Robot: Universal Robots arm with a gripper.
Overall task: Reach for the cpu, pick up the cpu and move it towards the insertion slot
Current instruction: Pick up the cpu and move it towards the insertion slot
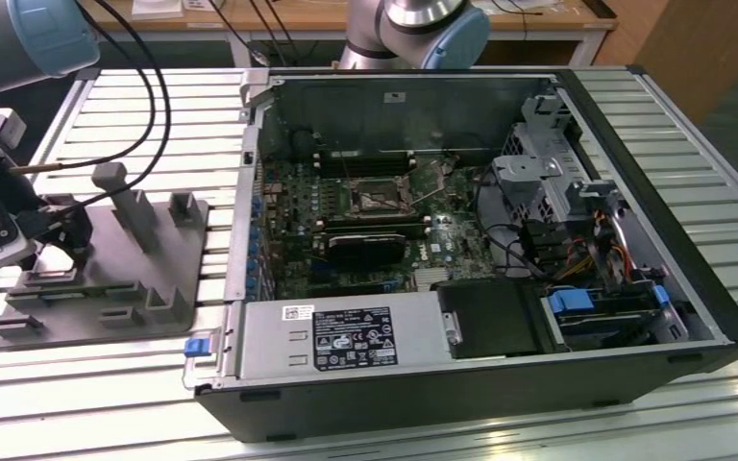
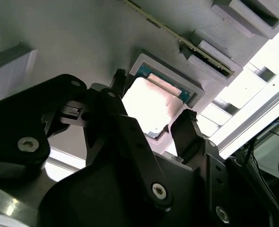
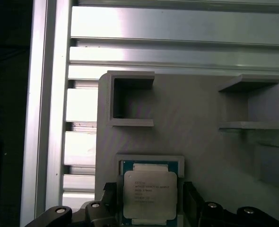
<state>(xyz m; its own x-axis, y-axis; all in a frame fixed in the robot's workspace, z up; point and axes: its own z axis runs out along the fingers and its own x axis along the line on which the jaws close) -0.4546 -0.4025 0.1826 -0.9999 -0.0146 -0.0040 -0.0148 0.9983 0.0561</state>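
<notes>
Straddling the cpu point(image 3: 150, 196) in both wrist views, unclenched claw point(image 3: 149, 189) (insertion slot point(image 1: 379, 197) in exterior view)

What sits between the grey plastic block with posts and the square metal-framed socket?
Exterior view: the black computer case's upright metal wall, then a strip of green circuit board, lie between the grey plastic block and the metal-framed square socket.

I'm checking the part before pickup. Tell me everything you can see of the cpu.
The cpu is a small flat square chip with a silvery metal face bearing print and a blue-green edge. It lies flat, face up, in a square recess of the grey holder block. The pincer straddles it, open, one finger on each side with a gap showing to the chip.
</notes>
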